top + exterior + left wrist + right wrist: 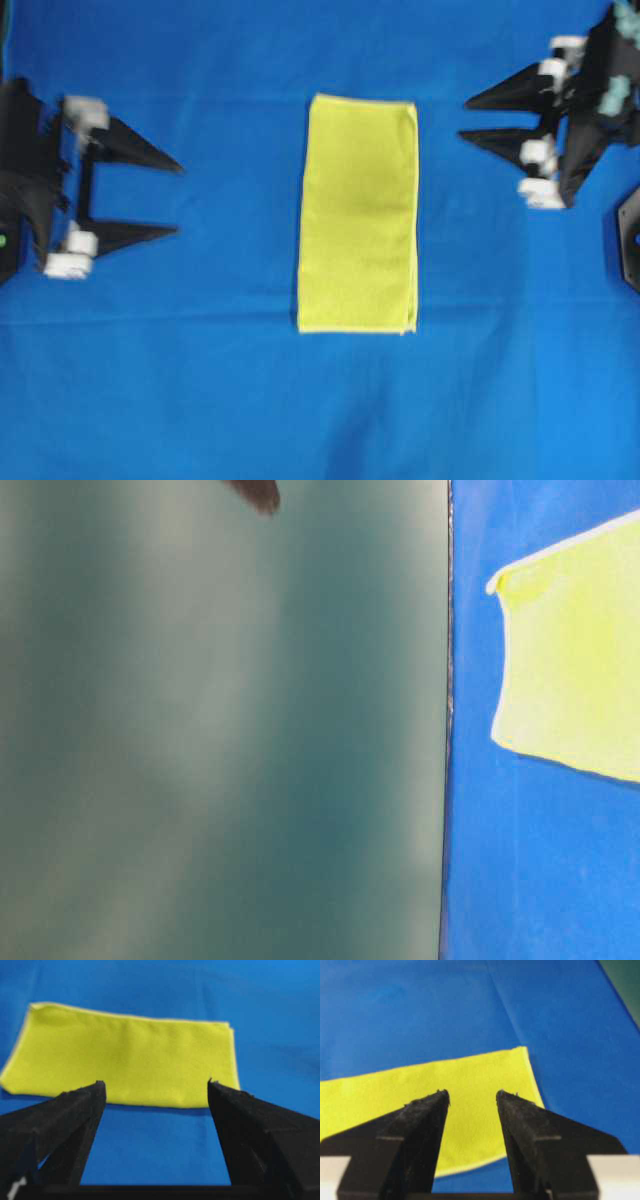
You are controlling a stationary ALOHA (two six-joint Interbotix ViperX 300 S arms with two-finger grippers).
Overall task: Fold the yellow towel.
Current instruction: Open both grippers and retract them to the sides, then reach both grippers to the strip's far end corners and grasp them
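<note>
Lying flat: the yellow towel (357, 214) sits in the middle of the blue cloth (200, 380), folded into a tall narrow rectangle with its long sides running up and down the overhead view.
Towel edges: a thin pale hem shows along the top and down the right side, where the doubled layers line up closely; the left long side looks smooth, like a fold.
Towel surface: mostly smooth, no big wrinkles that I can make out.
Left gripper (180, 198): off to the left of the towel, well apart from it, pointing toward it; its two black fingers (135, 147) are spread wide with nothing between them, so it is released.
Left wrist view: the towel (125, 1062) lies ahead of the spread fingers, with bare blue cloth between the tips and the near edge.
Right gripper (465, 121): up at the right, clear of the towel, angled toward its upper right corner; its jaws stand parted and hold nothing.
Right wrist view: the black fingers (420, 1125) frame one corner of the towel (470, 1080), without touching it as far as I can tell.
Table-level view: mostly a blurred grey-green surface (220, 730); a corner of the towel (570, 660) shows on the blue at the right.
Blue cloth: covers the whole working surface, with a few faint creases.
</note>
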